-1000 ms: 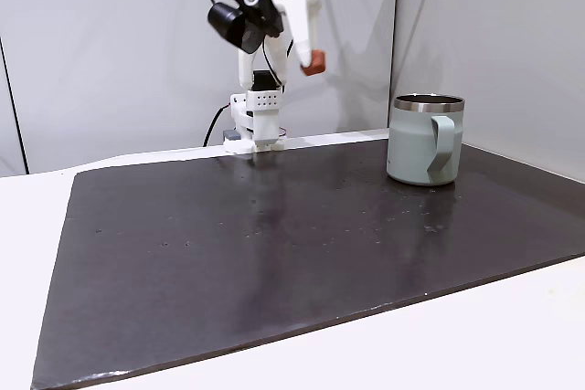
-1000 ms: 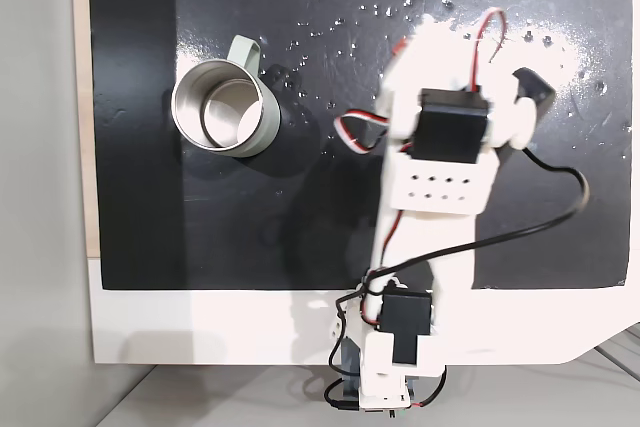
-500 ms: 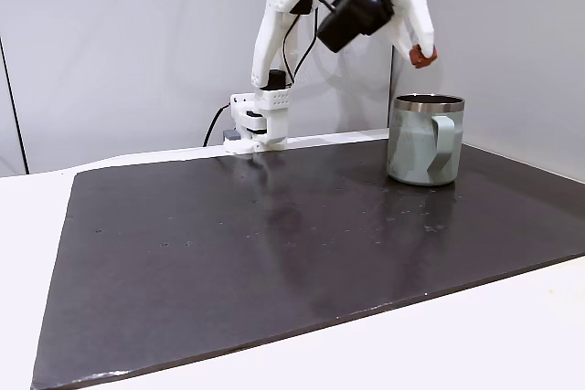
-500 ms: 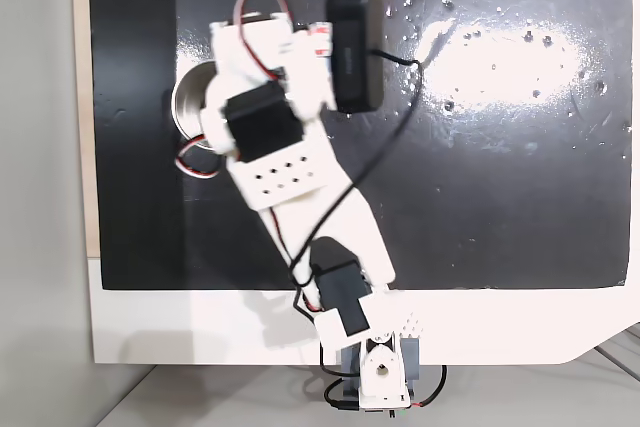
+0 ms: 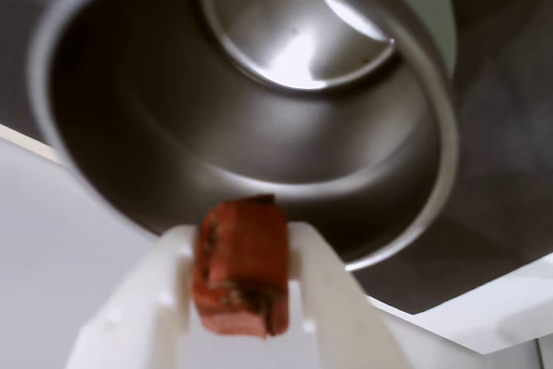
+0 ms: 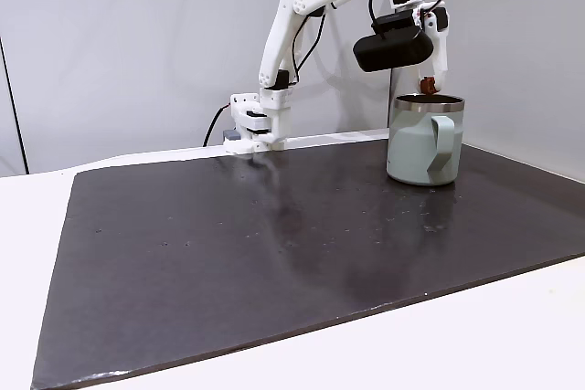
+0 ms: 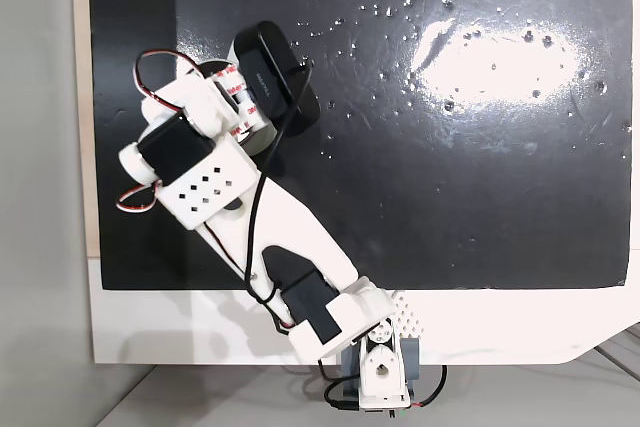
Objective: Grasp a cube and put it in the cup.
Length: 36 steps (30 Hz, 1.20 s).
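Hand [image 5: 242, 317]: white fingers pinched the cube [image 5: 241, 267] just above the cup's [image 6: 425, 139] steel rim, over the open mouth. Release advised only once the block sat centred over the dark interior, clear of the rim. Cube: small, reddish-brown, rounded edges, scuffed underside.
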Each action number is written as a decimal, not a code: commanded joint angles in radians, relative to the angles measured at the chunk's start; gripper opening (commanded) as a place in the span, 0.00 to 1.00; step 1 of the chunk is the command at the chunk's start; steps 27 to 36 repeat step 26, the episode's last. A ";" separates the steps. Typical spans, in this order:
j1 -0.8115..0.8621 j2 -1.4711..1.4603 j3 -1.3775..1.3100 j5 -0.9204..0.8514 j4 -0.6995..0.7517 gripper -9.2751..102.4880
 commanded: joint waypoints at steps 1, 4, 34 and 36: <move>-0.005 0.052 0.003 -0.008 0.005 0.09; 0.006 0.063 0.002 0.005 0.006 0.19; 0.008 0.074 -0.005 0.021 0.020 0.27; 0.008 0.074 -0.005 0.021 0.020 0.27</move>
